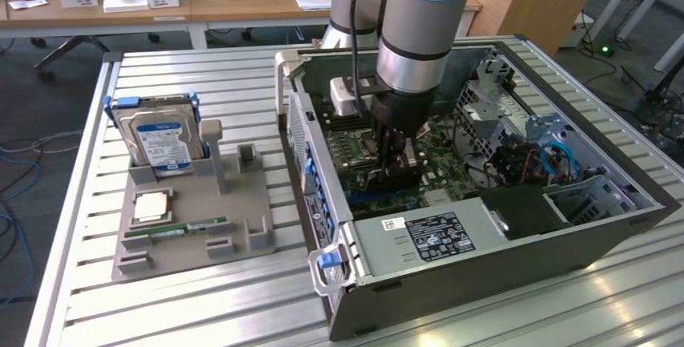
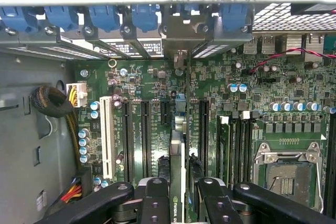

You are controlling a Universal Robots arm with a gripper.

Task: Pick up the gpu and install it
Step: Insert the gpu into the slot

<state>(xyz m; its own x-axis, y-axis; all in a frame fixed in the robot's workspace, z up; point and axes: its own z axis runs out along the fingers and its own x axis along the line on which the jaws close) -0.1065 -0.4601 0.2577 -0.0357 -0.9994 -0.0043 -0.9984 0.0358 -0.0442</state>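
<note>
While the arm reaches down into the open computer case [image 1: 598, 227], its gripper [image 2: 178, 195] is clamped on one gpu [image 2: 177, 156], held edge-on between the two black fingers [image 2: 155, 198]. Seen from the wrist, the card stands upright over the motherboard [image 2: 262, 93], lined up with one of the long black slots [image 2: 146, 129], and its far end reaches toward the rear opening of the case; whether its lower edge is already seated in a slot is hard to tell, since the card hides that spot. About five blue clips [image 2: 105, 17] run along the rear wall above the slot openings. One white slot [image 2: 108, 135] lies beside the black ones, and one empty processor socket [image 2: 286, 174] sits near the card.

On the exterior view's left, one grey holder tray [image 1: 240, 211] rests on the slatted metal table [image 1: 160, 315], well apart from the gripper [image 1: 393, 167]. It carries one hard drive [image 1: 160, 140] standing upright, one processor chip [image 1: 152, 205] lying flat, and one green memory stick [image 1: 176, 228].
</note>
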